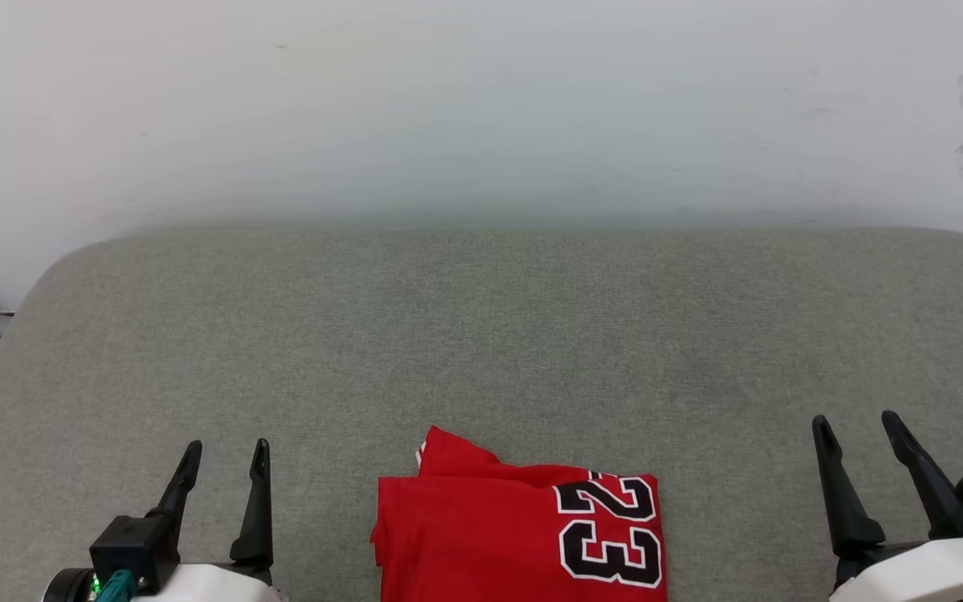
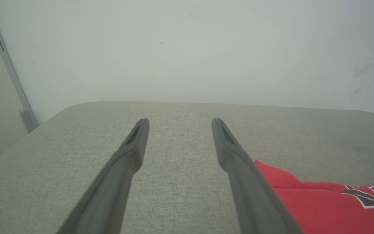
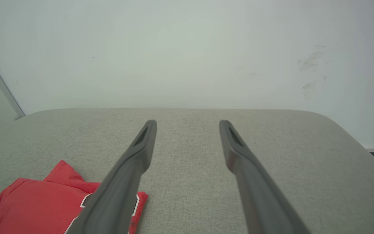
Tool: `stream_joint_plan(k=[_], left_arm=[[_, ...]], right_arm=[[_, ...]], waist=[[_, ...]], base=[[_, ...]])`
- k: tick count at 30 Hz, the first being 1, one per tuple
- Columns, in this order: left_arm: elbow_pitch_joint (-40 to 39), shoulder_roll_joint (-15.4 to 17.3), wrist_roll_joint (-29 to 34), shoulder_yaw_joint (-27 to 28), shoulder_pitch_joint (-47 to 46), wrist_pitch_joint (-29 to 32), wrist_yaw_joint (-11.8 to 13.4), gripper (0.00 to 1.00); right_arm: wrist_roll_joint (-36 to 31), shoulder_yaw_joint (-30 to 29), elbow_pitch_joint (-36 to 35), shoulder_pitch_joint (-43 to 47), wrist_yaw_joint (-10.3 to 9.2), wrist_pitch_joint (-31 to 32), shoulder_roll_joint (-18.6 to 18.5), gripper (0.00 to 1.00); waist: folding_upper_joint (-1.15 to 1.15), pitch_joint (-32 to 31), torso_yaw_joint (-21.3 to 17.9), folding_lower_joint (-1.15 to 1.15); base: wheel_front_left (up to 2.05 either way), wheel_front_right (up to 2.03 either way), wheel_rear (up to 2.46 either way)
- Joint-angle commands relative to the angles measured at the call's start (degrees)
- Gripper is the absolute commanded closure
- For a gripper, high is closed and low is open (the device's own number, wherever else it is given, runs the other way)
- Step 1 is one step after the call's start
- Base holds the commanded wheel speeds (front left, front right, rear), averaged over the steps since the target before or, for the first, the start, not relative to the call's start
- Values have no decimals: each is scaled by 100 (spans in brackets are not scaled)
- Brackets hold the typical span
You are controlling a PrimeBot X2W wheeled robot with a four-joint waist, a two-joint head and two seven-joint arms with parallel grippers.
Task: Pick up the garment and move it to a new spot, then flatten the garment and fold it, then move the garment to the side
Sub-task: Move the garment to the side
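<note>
Beyond the far edge of the grey padded surface (image 1: pixel 481 334): a pale wall (image 1: pixel 481 100), scuffed toward the right.

At the near edge of that surface, about midway along it: the garment (image 1: pixel 490 535), red, lying in a compact folded stack. A black, white-outlined "23" (image 1: pixel 611 531) on its right part, one red corner poking toward the far edge. Nearest portion cut off by the frame in the head view.

Over the near-left part of the surface: the left gripper (image 1: pixel 228 447), fingers spread wide, nothing between them, well apart from the garment. Over the near-right part: the right gripper (image 1: pixel 855 420), likewise spread wide and holding nothing, well apart from the cloth.

Probably light, soft and limp. Likely a slick jersey knit, so layers prone to sliding over each other, and the stack to sagging open if lifted by one point. Best taken at two places at once, by the look of it: left and right edges of the stack, pinched through all layers, low against the padding. Not fragile. Main risk: catching the top layer alone.
</note>
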Motion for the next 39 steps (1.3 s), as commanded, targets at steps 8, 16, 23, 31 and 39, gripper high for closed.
stream_joint_plan(k=[8,16,23,31,39], left_arm=[[-74,-149,34,102,-275,-26,-115,0],[-313,-371,174,132,-655,-20,-243,0],[-314,-636,289,221,-932,-21,-404,0],[-205,-855,415,427,-1203,-21,-633,0],[-144,-977,547,613,-1240,-21,-760,0]], right_arm=[[1282,-660,464,203,-2,1167,29,0],[2443,-728,808,198,-2,2901,-217,0],[3144,-258,893,-77,-2,3687,-232,0],[3570,158,1449,-291,-7,4053,-175,0],[3504,406,1633,-479,-8,4019,-199,100]], waist=[[0,170,241,0],[0,788,700,0],[0,1282,1018,0],[0,1659,1220,0],[0,1717,1218,0]], base=[[0,0,0],[0,0,0],[0,0,0],[0,0,0],[0,0,0]])
